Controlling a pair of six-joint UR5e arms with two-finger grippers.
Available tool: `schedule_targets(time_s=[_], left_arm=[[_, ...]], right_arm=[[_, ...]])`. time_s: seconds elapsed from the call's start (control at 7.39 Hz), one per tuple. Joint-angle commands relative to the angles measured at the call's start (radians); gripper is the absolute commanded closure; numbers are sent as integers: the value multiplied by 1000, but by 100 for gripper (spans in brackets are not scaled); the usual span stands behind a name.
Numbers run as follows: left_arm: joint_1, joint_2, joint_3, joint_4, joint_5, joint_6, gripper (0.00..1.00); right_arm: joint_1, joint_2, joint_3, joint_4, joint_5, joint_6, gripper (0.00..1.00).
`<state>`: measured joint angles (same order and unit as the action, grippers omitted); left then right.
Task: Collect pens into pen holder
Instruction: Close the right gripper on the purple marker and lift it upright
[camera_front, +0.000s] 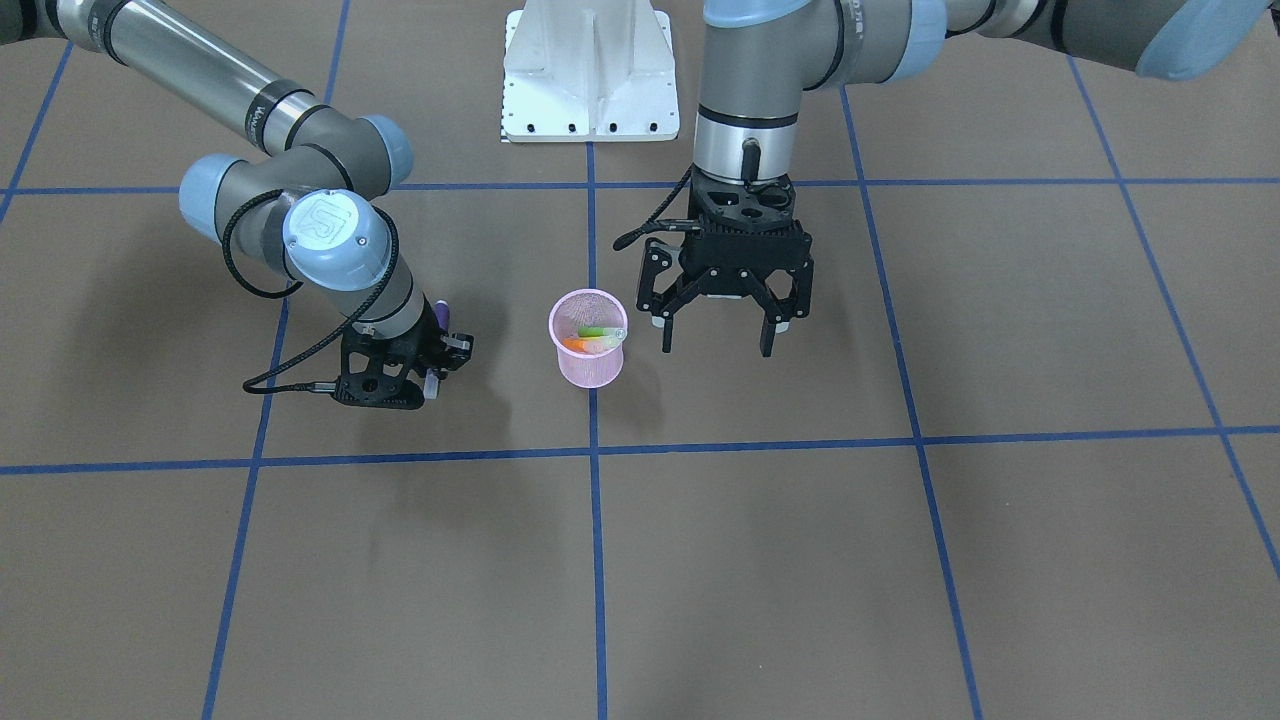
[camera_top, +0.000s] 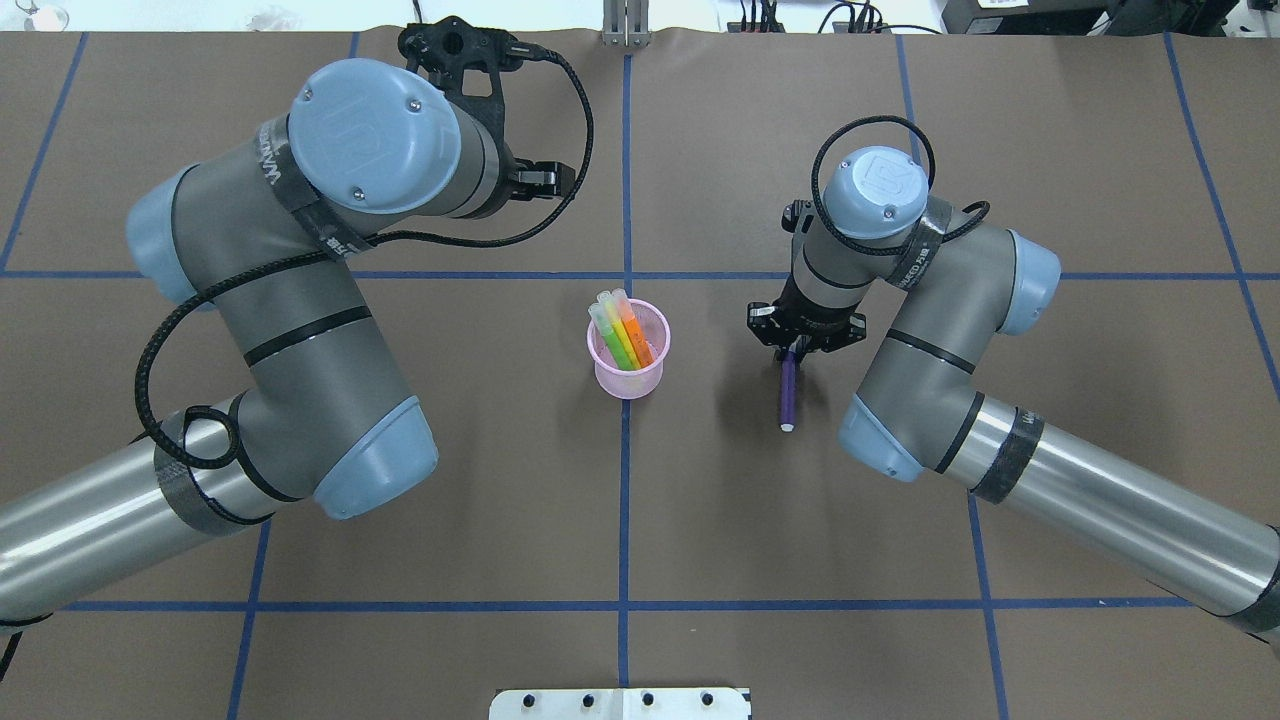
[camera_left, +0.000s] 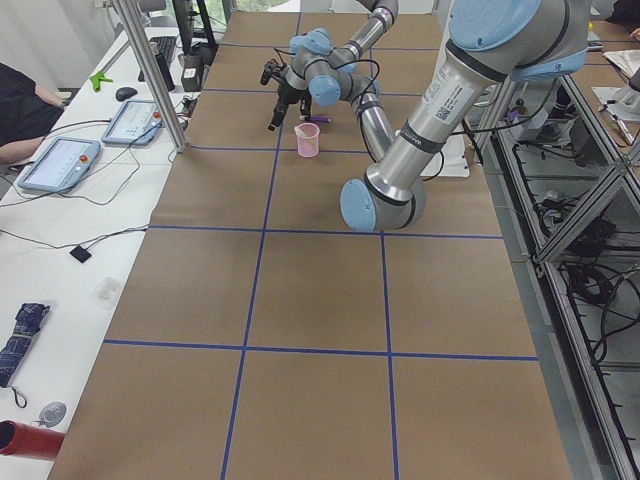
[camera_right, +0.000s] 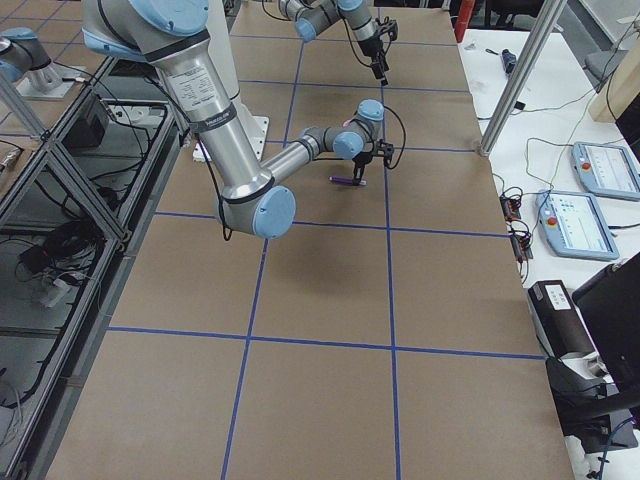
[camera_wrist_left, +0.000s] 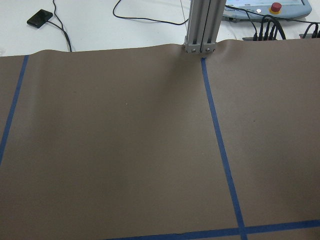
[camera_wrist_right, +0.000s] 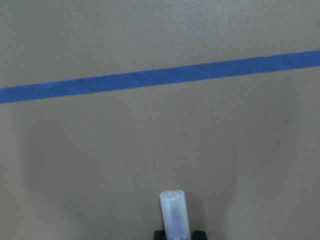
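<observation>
A: Left claw (camera_front: 717, 347) hangs spread. The pink mesh pen holder (camera_top: 628, 378) at centre has three pens (camera_top: 625, 338) in it. Last one, then?

B: Seems so. At its 3 o'clock the purple pen (camera_top: 787, 398) lies low over the worktop (camera_top: 500, 500), long axis 12-to-6, clear cap toward 12. Right claw (camera_top: 792, 352) pinches its 12 end. Next: lift, tip upright, drop in.

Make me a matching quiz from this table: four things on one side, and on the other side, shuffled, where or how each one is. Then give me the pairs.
Things:
1. purple pen
2. green pen
3. left end effector
4. pink cup

Places or states:
A. open, holding nothing
B. standing inside the cup
C. sitting on the blue tape line down the middle of the table
D. outside the cup, low over the table, one end in the right end effector

Pairs: 1-D, 2-B, 3-A, 4-C
</observation>
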<state>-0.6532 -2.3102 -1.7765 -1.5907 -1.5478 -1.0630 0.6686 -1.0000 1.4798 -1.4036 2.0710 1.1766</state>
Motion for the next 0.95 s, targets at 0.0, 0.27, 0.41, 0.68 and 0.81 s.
schedule_targets(time_s=[0.0,0.27,0.41,0.68,0.81], left_arm=[[0,0,2,0,0,0,0],[0,0,2,-2,0,-2,0],[0,0,2,-2,0,0,0],[-19,23,-6,0,-5,23,0],[-57,44,-9,-2,-61,69,0]], right_arm=[[0,-3,-1,0,-2,-3,100],[15,7,5,-2,3,-5,100],[32,9,22,-3,4,-5,100],[58,12,69,-2,-2,-15,100],[71,14,94,-2,-5,-17,100]])
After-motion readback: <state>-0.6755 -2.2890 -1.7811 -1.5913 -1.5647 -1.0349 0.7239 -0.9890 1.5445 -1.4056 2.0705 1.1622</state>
